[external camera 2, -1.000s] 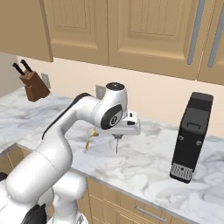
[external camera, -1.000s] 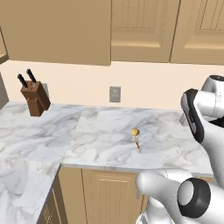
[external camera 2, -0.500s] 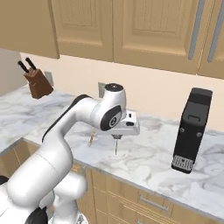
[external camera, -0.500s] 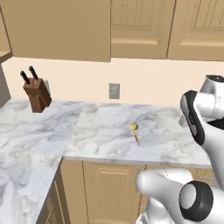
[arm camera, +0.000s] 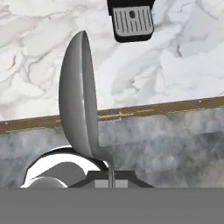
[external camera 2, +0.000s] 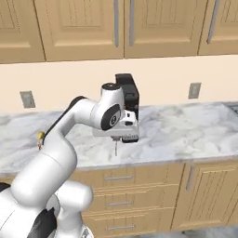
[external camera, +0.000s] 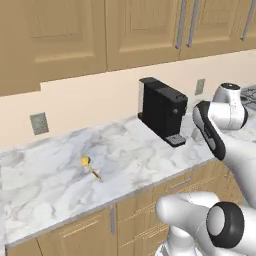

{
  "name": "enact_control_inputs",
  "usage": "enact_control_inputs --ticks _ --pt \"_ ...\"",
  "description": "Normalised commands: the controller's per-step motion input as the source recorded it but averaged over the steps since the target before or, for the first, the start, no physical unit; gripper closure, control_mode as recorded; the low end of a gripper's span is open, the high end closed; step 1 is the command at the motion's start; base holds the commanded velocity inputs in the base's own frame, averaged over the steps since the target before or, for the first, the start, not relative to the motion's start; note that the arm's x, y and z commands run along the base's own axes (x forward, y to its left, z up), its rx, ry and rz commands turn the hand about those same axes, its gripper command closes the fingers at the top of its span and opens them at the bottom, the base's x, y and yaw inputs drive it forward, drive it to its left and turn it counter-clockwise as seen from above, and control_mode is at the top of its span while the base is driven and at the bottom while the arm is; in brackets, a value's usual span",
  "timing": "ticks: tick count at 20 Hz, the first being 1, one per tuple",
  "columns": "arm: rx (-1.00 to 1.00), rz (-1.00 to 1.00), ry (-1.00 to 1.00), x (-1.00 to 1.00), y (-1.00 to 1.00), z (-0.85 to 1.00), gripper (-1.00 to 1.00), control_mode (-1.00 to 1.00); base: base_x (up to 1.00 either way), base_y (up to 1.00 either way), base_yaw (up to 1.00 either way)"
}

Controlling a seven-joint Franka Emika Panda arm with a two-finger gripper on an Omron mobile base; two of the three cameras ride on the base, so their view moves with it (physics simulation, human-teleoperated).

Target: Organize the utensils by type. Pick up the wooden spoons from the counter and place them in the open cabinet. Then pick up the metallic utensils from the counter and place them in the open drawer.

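My gripper [external camera 2: 115, 138] is shut on the stem of a small shiny silver spoon [external camera 2: 115, 148], one of the metallic utensils, which hangs down over the front edge of the counter [external camera 2: 186, 132]. In the hand view the silver spoon [arm camera: 78, 100] stands edge-on above my gripper [arm camera: 110, 182], its bowl over the marble counter [arm camera: 35, 48]. The small gold utensil [external camera: 89, 165] lies on the counter [external camera: 140, 150] to the left; in the right base view the gold utensil [external camera 2: 41, 136] peeks out behind the arm. The wooden spoons, open cabinet and open drawer are out of view.
A black coffee machine [external camera: 162, 111] stands at the back of the counter, just behind the gripper in the right base view [external camera 2: 128, 93]; its drip tray [arm camera: 131, 19] shows in the hand view. Closed upper cabinets [external camera 2: 121, 25] hang above, closed base cabinets [external camera 2: 204, 195] below.
The whole scene has slid left, so the base has turned right: the knife block left the view and the coffee machine came in. The gripper stays shut on the silver spoon.
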Motion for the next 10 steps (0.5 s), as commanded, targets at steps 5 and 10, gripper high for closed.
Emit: enact_control_inputs --ticks 5,10 --pt "0.00 0.00 0.00 0.00 0.00 0.00 1.00 1.00 0.00 0.01 -1.00" --pt "0.00 0.00 0.00 0.00 0.00 0.00 1.00 1.00 0.04 -0.03 -0.98"
